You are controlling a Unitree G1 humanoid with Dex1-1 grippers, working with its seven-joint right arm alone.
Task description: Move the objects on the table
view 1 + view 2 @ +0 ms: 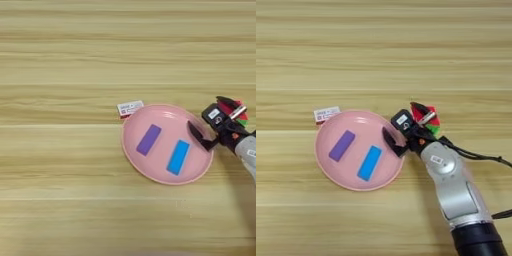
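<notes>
Right eye view: end effector (406, 127) spread, seemingly over puzzle cube (428, 121).

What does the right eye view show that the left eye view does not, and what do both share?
Only the right eye view shows the whole silver forearm and its black cable. Only the left eye view shows more bare table left of the pink plate. Both share the plate with the purple bar and blue bar, the small white-and-red box, the open claw and the cube.
</notes>
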